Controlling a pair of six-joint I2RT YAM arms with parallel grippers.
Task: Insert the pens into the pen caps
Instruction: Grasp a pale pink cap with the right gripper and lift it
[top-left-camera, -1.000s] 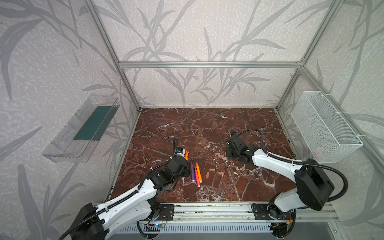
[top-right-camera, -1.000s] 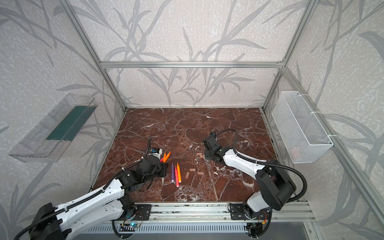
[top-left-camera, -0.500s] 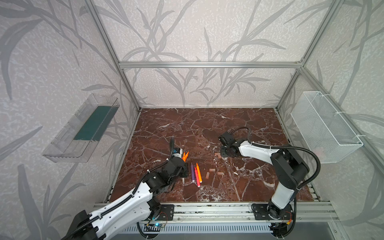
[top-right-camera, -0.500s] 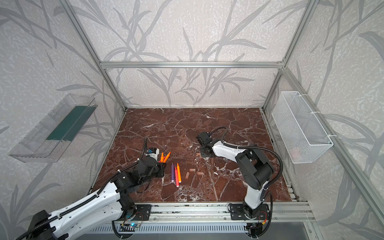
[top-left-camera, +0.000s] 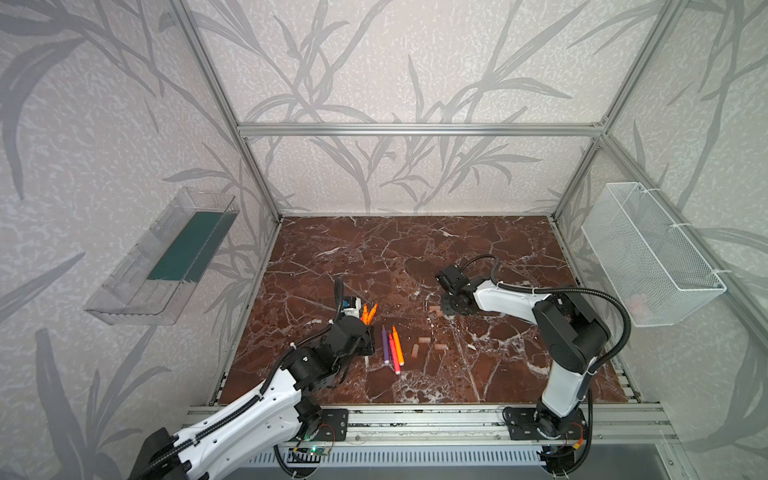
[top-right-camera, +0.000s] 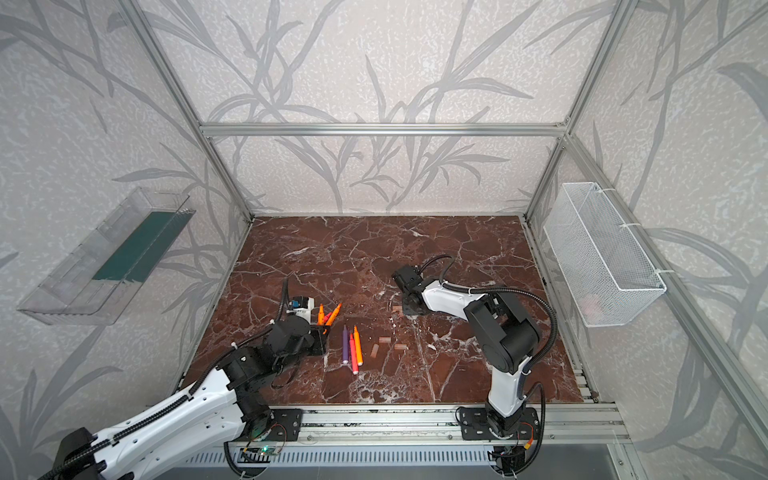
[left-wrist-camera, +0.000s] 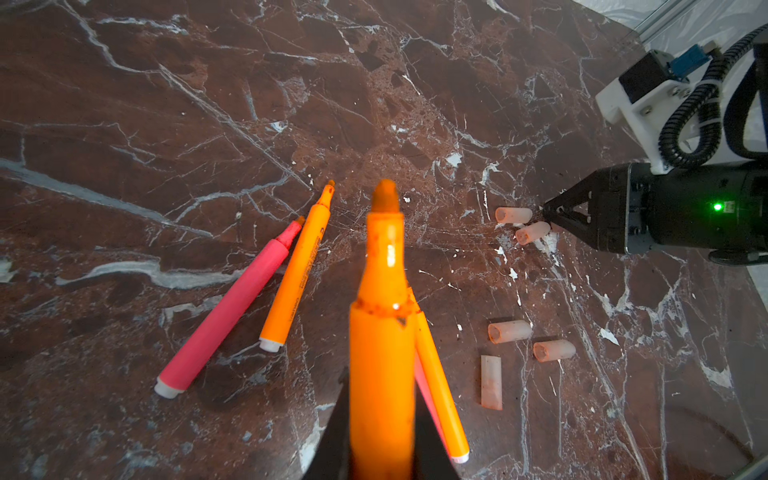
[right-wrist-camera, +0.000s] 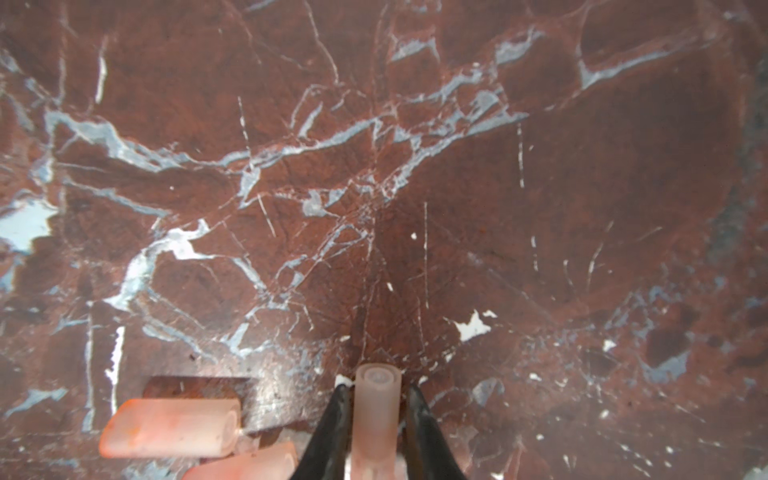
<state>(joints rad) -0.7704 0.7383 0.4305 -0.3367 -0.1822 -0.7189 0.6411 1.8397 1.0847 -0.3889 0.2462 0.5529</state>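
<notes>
My left gripper (left-wrist-camera: 382, 399) is shut on an orange pen (left-wrist-camera: 382, 332), whose tip points away from the camera. A pink pen (left-wrist-camera: 232, 307) and an orange pen (left-wrist-camera: 297, 270) lie on the marble on one side of it. Purple, pink and orange pens (top-left-camera: 392, 349) lie side by side on the other. My right gripper (right-wrist-camera: 376, 415) sits low on the table, fingers (right-wrist-camera: 332, 424) tight against both sides of one pale pen cap (right-wrist-camera: 376, 399). Two more caps (right-wrist-camera: 170, 428) lie right beside it. Three caps (top-left-camera: 424, 340) lie loose between the arms.
The marble table (top-left-camera: 415, 249) stands inside an aluminium frame. A clear plastic tray (top-left-camera: 162, 266) hangs on the left wall and a white wire basket (top-left-camera: 648, 257) on the right wall. The right arm's elbow (top-left-camera: 569, 332) stands high over the table's right side.
The right gripper has moved a little to the left onto the caps and its jaws have narrowed around one. Its elbow has swung upright. The left gripper has barely moved.
</notes>
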